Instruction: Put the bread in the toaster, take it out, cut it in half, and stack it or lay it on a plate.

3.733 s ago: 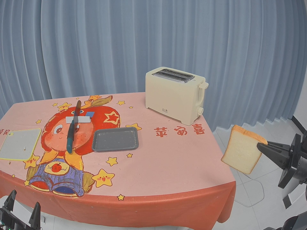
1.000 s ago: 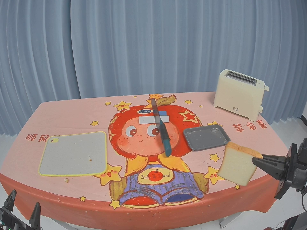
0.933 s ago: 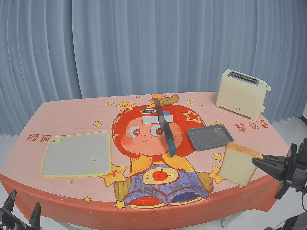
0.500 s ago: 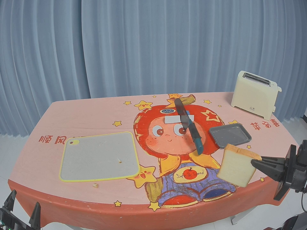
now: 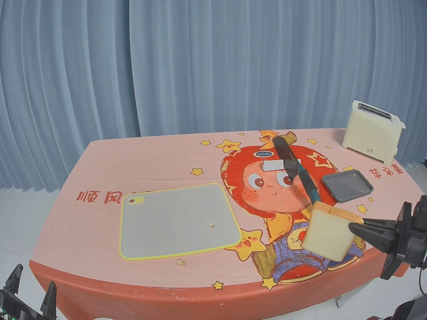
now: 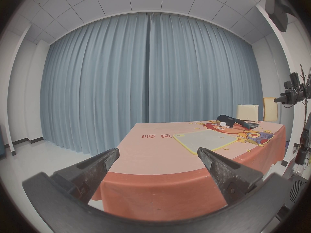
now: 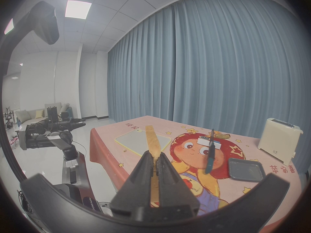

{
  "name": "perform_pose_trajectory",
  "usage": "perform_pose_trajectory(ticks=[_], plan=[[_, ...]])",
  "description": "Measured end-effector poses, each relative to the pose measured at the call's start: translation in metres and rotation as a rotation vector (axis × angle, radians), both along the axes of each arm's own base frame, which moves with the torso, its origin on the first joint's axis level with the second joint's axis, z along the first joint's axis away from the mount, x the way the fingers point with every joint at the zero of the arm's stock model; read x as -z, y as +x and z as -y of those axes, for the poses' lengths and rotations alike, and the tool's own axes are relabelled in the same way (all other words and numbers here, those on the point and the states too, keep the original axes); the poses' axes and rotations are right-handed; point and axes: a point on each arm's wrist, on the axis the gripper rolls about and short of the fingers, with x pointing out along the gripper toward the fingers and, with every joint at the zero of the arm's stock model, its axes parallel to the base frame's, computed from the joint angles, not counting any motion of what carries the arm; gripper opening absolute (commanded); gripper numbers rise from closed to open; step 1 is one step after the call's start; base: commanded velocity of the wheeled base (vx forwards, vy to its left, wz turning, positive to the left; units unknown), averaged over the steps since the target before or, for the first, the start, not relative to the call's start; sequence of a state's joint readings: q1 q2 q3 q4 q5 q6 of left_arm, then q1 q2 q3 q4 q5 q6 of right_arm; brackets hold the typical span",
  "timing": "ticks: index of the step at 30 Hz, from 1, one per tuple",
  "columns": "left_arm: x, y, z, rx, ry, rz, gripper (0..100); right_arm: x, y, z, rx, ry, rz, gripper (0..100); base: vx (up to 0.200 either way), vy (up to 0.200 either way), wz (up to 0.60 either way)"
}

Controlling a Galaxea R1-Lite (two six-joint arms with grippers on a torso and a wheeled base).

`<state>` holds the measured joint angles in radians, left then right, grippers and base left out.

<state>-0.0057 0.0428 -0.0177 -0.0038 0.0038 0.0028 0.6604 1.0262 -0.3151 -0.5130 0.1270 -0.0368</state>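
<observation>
Head view has swung left since the earlier frames: the whole table slid right, and the toaster went from mid-frame to the far right. That's the camera moving, not the objects; the layout on the cloth is unchanged. The right gripper (image 5: 356,226) and its load kept the same spot in frame.

Right gripper is clenched on the top corner of a pale square slice of bread (image 5: 328,235) with an orange-brown crust. The slice hangs upright over the table's near right edge, off the surface. Left gripper (image 6: 158,154) is released, jaws wide, holding nothing, low off the near left corner.

On the pink cartoon-print tablecloth (image 5: 147,165):
- grey square cutting board (image 5: 178,221) with a yellow rim, left of centre
- teal-handled dark-bladed knife (image 5: 296,167) propped on a small white block (image 5: 271,165), mid-right
- dark grey rectangular tray (image 5: 347,186) just beside the knife
- cream two-slot toaster (image 5: 372,132) at the far right corner, well apart from the slice

My read: the slice is in transit to the board for cutting. Can't tell from its colour whether it's been toasted. Next move: carry it left over the board, lay it flat, let go, then fetch the knife. It's a corner grip only, so the slice could swing or tear.
</observation>
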Motion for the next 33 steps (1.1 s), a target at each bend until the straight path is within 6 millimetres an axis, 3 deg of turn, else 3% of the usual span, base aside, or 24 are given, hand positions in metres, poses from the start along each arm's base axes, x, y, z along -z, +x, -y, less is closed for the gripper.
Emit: perform_pose_trajectory(ticks=[8, 17, 33], plan=[[0.0, 0.0, 0.0, 0.0, 0.0, 0.0, 100, -0.002, 0.001, -0.001, 0.004, 0.016, 0.0, 0, 0.0, 0.0, 0.0], [0.0, 0.0, 0.0, -0.001, 0.0, 0.0, 100, -0.02, 0.012, -0.007, 0.029, 0.084, -0.001, 0, 0.0, 0.0, 0.0], [0.0, 0.0, 0.0, 0.001, 0.0, 0.0, 100, -0.016, 0.022, -0.01, 0.057, 0.053, -0.034, 0, 0.0, 0.0, 0.0]])
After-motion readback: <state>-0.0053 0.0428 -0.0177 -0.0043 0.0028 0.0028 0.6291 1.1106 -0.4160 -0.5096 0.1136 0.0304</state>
